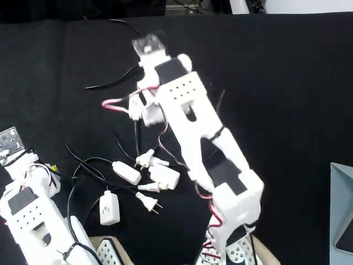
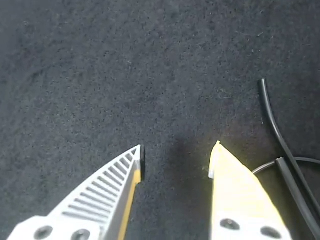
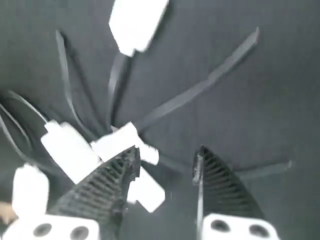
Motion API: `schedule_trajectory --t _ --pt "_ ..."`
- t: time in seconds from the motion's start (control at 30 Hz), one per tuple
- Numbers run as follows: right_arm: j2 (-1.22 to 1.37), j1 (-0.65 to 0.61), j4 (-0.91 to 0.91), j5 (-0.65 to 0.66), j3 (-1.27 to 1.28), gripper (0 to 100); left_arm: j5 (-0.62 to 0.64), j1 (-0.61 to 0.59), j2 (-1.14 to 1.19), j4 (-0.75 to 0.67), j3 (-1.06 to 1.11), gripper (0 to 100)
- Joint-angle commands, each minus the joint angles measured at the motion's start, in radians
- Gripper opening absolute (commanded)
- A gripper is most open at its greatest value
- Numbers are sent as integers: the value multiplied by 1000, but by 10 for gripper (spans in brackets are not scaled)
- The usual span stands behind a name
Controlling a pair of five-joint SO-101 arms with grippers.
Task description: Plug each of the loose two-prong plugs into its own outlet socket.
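**Work surface.** A black cloth [image 1: 287, 83] with a matte, finely napped texture covers the table. Its far edge runs along the top of the high view. A grey object [image 1: 342, 210] stands at the right edge. Plain cloth runs from the right arm [image 1: 193, 121] across to that object and up to the far edge.

**Task items.** These are grouped on the near-left part of the cloth, between the two arms.
- There are three white, smooth, rounded-rectangular sockets: first socket [image 1: 126, 172], second socket [image 1: 109, 208] and third socket [image 1: 164, 176].
- The upper plug [image 1: 144, 160] lies just beside the third socket.
- The lower plug [image 1: 149, 202] lies apart from the sockets, with both metal prongs bare.

**Left arm** [image 1: 27, 215]. It sits at the near-left corner. The left gripper [image 2: 178, 146] has one white ribbed finger and one yellow-faced finger. They are spread wide over bare cloth and hold nothing. Thin, glossy black cables [image 2: 275, 135] lie beside the yellow-faced finger.

**Right gripper** [image 3: 167, 152]. Its black, ribbed, pointed fingers stand apart with nothing between them. Beneath it lie white bodies [image 3: 70, 150], too blurred to tell plug from socket.
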Motion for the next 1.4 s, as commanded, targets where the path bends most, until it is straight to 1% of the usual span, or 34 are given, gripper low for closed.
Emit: schedule_trajectory --t 0.0,0.17,0.27,0.4,0.5,0.63,0.77,0.9,1.0,1.17,1.37 --pt "-82 12 -48 -60 249 173 3 -1 -12 -18 -4 227" --pt "-82 9 -253 -110 432 175 3 -1 -12 -18 -2 227" --pt "-82 -31 -358 -143 499 177 3 -1 -12 -18 -2 227" --pt "-81 -92 -445 -195 552 178 3 -1 -12 -18 -2 227" --pt "-81 -98 -523 -221 575 178 3 -1 -12 -18 -2 227" --pt "-79 -100 -597 -222 605 178 3 -1 -12 -18 -2 227" --pt "-79 -133 -605 -270 604 178 3 -1 -12 -18 -2 227" --pt "-77 -190 -608 -273 608 178 3 -1 -12 -18 -2 227" --pt "-47 -193 -612 -296 601 178 3 -1 -12 -18 -2 227" --pt "58 -180 -678 -298 585 174 3 -1 -12 -18 -2 227" --pt "131 -153 -566 -298 481 160 2 -1 -12 -18 -1 227"
